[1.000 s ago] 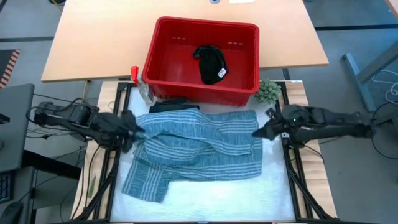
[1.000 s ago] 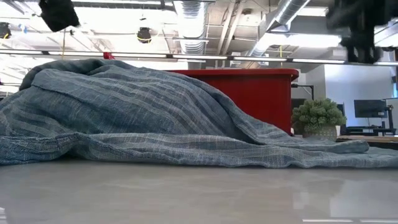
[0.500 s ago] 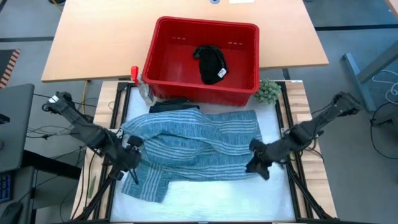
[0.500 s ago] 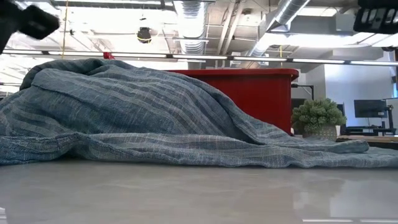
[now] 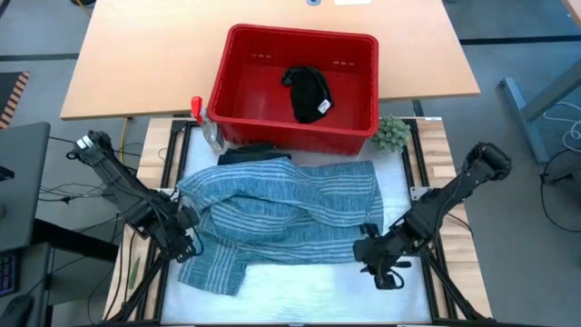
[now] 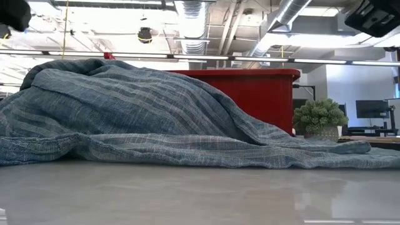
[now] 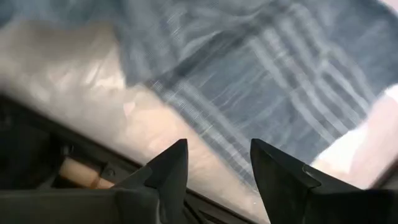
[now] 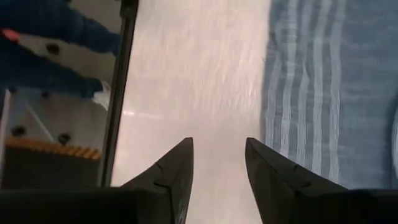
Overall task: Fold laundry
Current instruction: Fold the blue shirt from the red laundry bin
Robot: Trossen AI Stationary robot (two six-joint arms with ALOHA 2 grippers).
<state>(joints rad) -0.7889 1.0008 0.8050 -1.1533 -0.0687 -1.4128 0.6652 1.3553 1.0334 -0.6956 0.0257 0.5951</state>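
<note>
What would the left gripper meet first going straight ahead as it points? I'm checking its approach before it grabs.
Probably the grey-blue striped garment: the left gripper, jaws open and empty, points at its edge over the white mat. Depth is unclear.

Bare table (image 5: 309,282) before striped shirt (image 5: 281,213)

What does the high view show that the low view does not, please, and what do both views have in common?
Only the high view shows the left gripper and right gripper, both open and empty, at the striped garment's near corners, plus the black garment inside the red basket. Only the low view shows the garment's humped, rumpled profile and the room's ceiling pipes behind. Both show the striped garment, the red basket and the small green potted plant.
</note>
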